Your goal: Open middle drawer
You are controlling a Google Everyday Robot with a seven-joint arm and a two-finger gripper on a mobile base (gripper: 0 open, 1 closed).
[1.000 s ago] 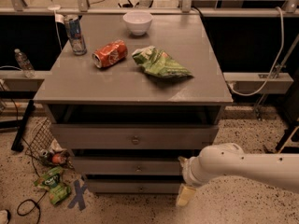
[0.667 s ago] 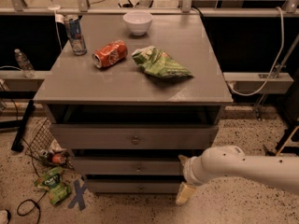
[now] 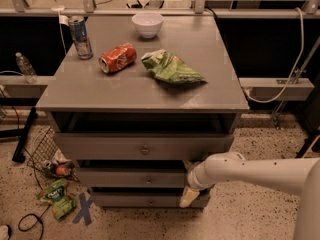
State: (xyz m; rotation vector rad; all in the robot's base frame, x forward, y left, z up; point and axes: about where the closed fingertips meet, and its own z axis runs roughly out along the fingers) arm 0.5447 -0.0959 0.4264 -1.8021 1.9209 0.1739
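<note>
The grey cabinet (image 3: 140,91) has three stacked drawers. The middle drawer (image 3: 130,178) is a flat grey front with a small round knob (image 3: 148,181), and it sits between the taller top drawer (image 3: 100,146) and the narrow bottom drawer (image 3: 135,200). My gripper (image 3: 188,180) is at the right end of the middle drawer's front, on the white arm (image 3: 250,171) that comes in from the right. It looks open: one pale finger (image 3: 189,196) hangs below the front and a tip shows just above it. The drawer's inside is hidden.
On the cabinet top are a white bowl (image 3: 147,23), a blue can (image 3: 80,36) standing, an orange can (image 3: 117,57) lying down and a green chip bag (image 3: 172,68). A wire basket (image 3: 42,149), litter (image 3: 57,198) and cables lie on the floor at the left.
My gripper has moved slightly down and to the left, closer against the middle drawer's right end. The drawers and the things on top have not moved.
</note>
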